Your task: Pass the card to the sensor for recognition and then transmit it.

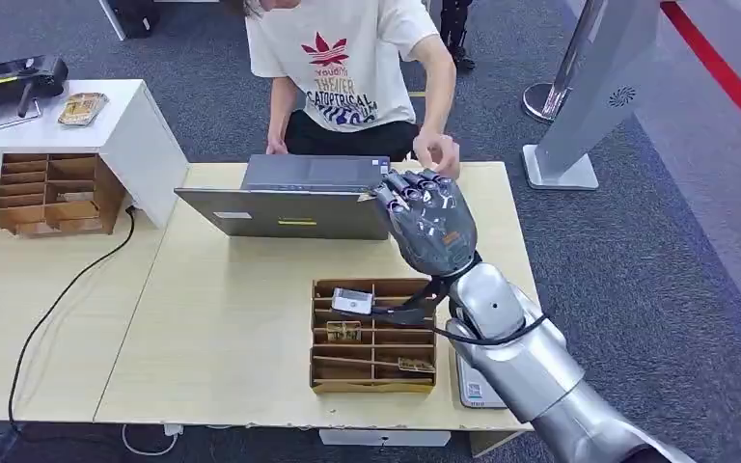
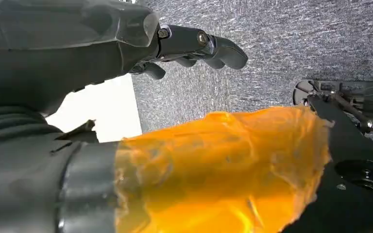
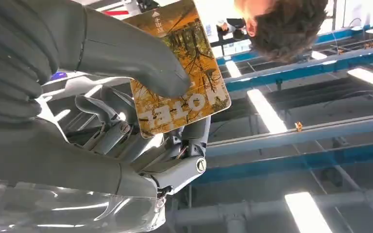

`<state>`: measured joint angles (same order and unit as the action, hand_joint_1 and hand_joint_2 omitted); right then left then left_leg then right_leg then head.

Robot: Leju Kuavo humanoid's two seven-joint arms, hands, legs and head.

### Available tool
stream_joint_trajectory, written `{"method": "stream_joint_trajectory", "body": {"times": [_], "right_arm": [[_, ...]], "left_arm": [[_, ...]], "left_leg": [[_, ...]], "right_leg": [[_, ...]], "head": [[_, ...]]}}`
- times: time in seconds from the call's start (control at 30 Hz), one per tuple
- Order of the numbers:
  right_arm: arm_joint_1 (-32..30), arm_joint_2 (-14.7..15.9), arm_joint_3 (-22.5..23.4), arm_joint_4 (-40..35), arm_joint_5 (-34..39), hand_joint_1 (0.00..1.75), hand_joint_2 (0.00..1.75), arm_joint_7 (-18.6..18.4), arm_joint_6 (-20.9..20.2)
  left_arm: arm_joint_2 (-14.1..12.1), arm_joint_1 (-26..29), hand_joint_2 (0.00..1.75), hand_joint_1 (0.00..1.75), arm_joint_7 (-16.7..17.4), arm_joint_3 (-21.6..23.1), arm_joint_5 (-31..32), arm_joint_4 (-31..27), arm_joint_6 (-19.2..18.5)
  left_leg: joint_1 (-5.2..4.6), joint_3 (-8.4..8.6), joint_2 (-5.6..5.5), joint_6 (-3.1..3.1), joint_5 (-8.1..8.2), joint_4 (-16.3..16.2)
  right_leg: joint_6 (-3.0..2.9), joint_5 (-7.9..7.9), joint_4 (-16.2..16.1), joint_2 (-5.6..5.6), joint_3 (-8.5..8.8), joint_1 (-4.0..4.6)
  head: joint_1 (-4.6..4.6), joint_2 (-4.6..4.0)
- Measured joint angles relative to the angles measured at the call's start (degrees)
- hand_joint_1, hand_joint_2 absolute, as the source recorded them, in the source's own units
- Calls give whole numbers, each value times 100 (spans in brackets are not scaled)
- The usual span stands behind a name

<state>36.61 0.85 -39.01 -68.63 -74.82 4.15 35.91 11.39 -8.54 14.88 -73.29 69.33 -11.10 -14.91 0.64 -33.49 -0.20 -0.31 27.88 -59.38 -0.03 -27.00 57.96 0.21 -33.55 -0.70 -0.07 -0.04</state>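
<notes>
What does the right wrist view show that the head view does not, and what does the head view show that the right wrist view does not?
Right wrist view alone: the hotel card pinched under the thumb of the right hand, with ceiling lights behind. Head view alone: the table, the laptop, the brown divided tray, and the person's hand reaching close to the robot's fingers. Both: the raised right hand and the person.

Your right hand [image 1: 431, 224] hung raised over the far right of the light wood table [image 1: 232, 318], pinching the hotel card [image 3: 182, 73]. The person's hand [image 1: 437, 151] sat just beyond its fingertips. The open laptop [image 1: 294, 198] blocked the left; the cardboard organizer [image 1: 373, 336] stood below. Bare tabletop lay open left of the organizer.
</notes>
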Motion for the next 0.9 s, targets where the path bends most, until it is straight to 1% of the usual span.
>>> {"method": "stream_joint_trajectory", "body": {"times": [0.1, 0.2, 0.27, 0.4, 0.47, 0.6, 0.73, 0.77, 0.9], "right_arm": [[-5, 4, 2, 2, 70, 175, 175, 0, 7], [-43, 4, 28, -2, 300, 175, 175, 37, 37], [-131, 2, 89, -83, 609, 175, 175, 124, 57], [-471, -37, 271, -475, 1435, 175, 175, 278, 96], [-771, -31, 458, -862, 1981, 175, 175, 430, 125], [-1348, 35, 904, -1579, 2842, 175, 175, 810, 94], [-1792, 37, 1336, -2210, 3710, 175, 175, 1128, -85], [-1867, 37, 1438, -2347, 3862, 175, 175, 1163, -129], [-2052, 37, 1659, -2669, 3965, 175, 175, 1217, -179]], "left_arm": [[0, 0, 0, 0, 0, 0, -7, 0, 2], [2, 0, 0, 0, 0, 0, -11, 0, 11], [2, 1, 0, 0, 0, 0, -24, 0, 22], [15, -1, 0, 0, 2, 0, -37, 0, 72], [52, -3, 0, 0, 41, 0, -17, 0, 131], [100, -20, 0, 0, 98, 0, -13, 0, 188], [124, -40, 0, 0, 98, 0, -46, 0, 188], [124, -39, 0, 0, 96, 0, -50, 0, 188], [131, -46, 0, 0, 92, 0, -57, 0, 188]], "left_leg": [[0, 0, 0, 0, 0, 0], [0, 0, 0, 0, 0, 0], [0, 0, 0, 0, 0, 0], [0, 1, -1, 0, 0, 0], [-1, 0, -6, 0, 1, -1], [-2, -2, -4, 0, 4, -1], [-3, -3, -5, 1, 4, -1], [-3, -2, -4, 1, 4, -1], [-1, -1, -3, 1, 4, 0]], "right_leg": [[0, 0, 0, 0, 0, 0], [0, 0, 0, 0, 0, 0], [0, 0, 0, -1, 0, 0], [2, -2, -1, -2, -1, 0], [3, -4, -1, -6, -1, 0], [3, -4, -3, -3, -1, 0], [4, -4, -3, -5, 0, -1], [3, -4, -3, -3, 0, -1], [3, -3, -2, -2, 0, -1]], "head": [[0, 0], [0, 0], [0, 0], [0, 0], [0, 0], [0, 0], [0, 0], [-2, 0], [-2, 0]]}}
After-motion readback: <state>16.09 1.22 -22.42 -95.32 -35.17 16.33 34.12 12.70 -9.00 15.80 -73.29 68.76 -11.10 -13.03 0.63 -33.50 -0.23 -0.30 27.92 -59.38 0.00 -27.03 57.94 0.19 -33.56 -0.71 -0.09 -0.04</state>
